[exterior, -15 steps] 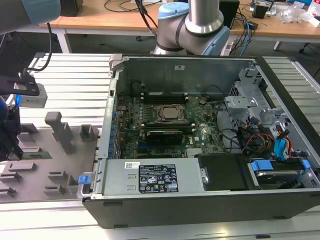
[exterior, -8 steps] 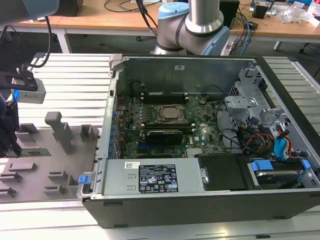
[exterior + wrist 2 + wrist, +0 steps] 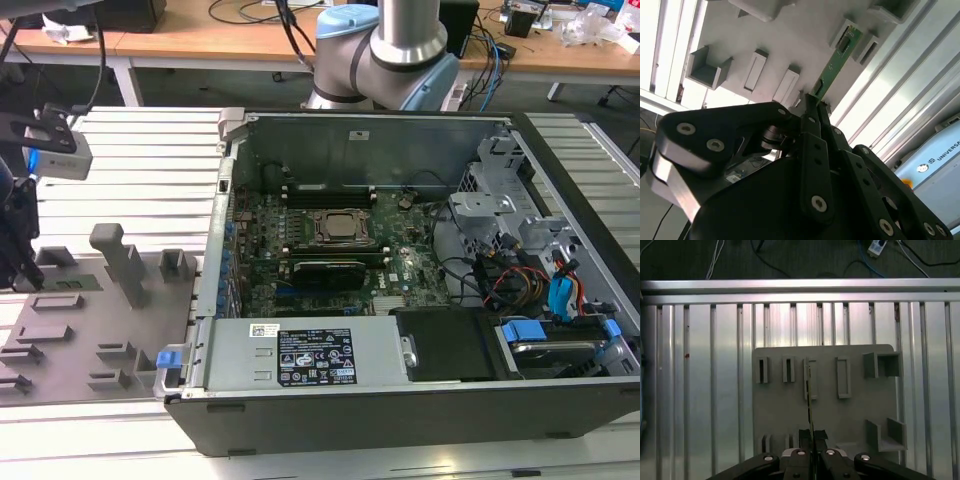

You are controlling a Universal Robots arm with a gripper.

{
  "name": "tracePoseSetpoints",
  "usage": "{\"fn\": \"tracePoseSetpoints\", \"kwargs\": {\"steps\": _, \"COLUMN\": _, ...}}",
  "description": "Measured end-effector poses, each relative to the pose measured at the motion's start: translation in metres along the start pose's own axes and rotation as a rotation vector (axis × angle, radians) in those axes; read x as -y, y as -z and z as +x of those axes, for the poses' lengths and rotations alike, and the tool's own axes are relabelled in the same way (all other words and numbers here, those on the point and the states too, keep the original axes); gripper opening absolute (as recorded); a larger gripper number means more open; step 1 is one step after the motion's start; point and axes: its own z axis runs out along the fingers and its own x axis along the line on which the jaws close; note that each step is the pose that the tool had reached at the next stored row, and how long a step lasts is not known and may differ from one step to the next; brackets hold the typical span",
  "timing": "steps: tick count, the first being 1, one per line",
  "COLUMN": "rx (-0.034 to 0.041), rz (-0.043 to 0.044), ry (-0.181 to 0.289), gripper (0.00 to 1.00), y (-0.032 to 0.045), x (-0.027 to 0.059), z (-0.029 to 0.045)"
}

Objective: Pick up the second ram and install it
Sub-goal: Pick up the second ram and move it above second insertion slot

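Observation:
The second ram is a thin green stick held by one end over the grey tray. My gripper is shut on that end, and the far end reaches a narrow tray slot. In the first wrist view the ram shows edge-on, running from my gripper across a slot of the tray. Whether it still sits in the slot I cannot tell. In the exterior view my gripper hangs at the exterior view's left edge, over the tray.
The open computer case lies to the exterior view's right of the tray, its motherboard showing a metal processor and long black slots. The arm's base stands behind the case. Upright tray blocks rise near the gripper. A ribbed aluminium table lies beneath.

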Motion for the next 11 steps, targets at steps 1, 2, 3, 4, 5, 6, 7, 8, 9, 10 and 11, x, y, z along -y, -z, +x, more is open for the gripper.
{"fn": "tracePoseSetpoints", "kwargs": {"steps": 1, "rx": -0.0002, "rz": -0.0002, "ry": 0.0, "gripper": 0.14, "y": 0.003, "x": -0.0002, "z": -0.0012}}
{"fn": "tracePoseSetpoints", "kwargs": {"steps": 2, "rx": -0.0001, "rz": 0.0, "ry": 0.0, "gripper": 0.14, "y": 0.0082, "x": -0.0005, "z": -0.0033}}
{"fn": "tracePoseSetpoints", "kwargs": {"steps": 3, "rx": 0.0, "rz": 0.0, "ry": 0.0, "gripper": 0.14, "y": 0.0121, "x": -0.0007, "z": -0.005}}
{"fn": "tracePoseSetpoints", "kwargs": {"steps": 4, "rx": -0.0001, "rz": 0.0, "ry": 0.0, "gripper": 0.14, "y": 0.0149, "x": -0.0009, "z": -0.0063}}
{"fn": "tracePoseSetpoints", "kwargs": {"steps": 5, "rx": -0.0001, "rz": 0.0, "ry": 0.0, "gripper": 0.14, "y": 0.0177, "x": -0.0011, "z": -0.0077}}
{"fn": "tracePoseSetpoints", "kwargs": {"steps": 6, "rx": -0.0001, "rz": 0.0001, "ry": 0.0, "gripper": 0.14, "y": 0.0225, "x": -0.0014, "z": -0.0101}}
{"fn": "tracePoseSetpoints", "kwargs": {"steps": 7, "rx": 0.0, "rz": 0.0001, "ry": 0.0, "gripper": 0.14, "y": 0.0289, "x": -0.0017, "z": -0.0139}}
{"fn": "tracePoseSetpoints", "kwargs": {"steps": 8, "rx": 0.0, "rz": 0.0, "ry": 0.0, "gripper": 0.14, "y": 0.0324, "x": -0.002, "z": -0.0169}}
{"fn": "tracePoseSetpoints", "kwargs": {"steps": 9, "rx": -0.0001, "rz": -0.0001, "ry": 0.0, "gripper": 0.14, "y": 0.0355, "x": -0.0023, "z": -0.0204}}
{"fn": "tracePoseSetpoints", "kwargs": {"steps": 10, "rx": -0.0001, "rz": 0.0, "ry": 0.0, "gripper": 0.14, "y": 0.0372, "x": -0.0024, "z": -0.0226}}
{"fn": "tracePoseSetpoints", "kwargs": {"steps": 11, "rx": 0.0, "rz": 0.0, "ry": 0.0, "gripper": 0.14, "y": 0.04, "x": -0.0026, "z": -0.0259}}
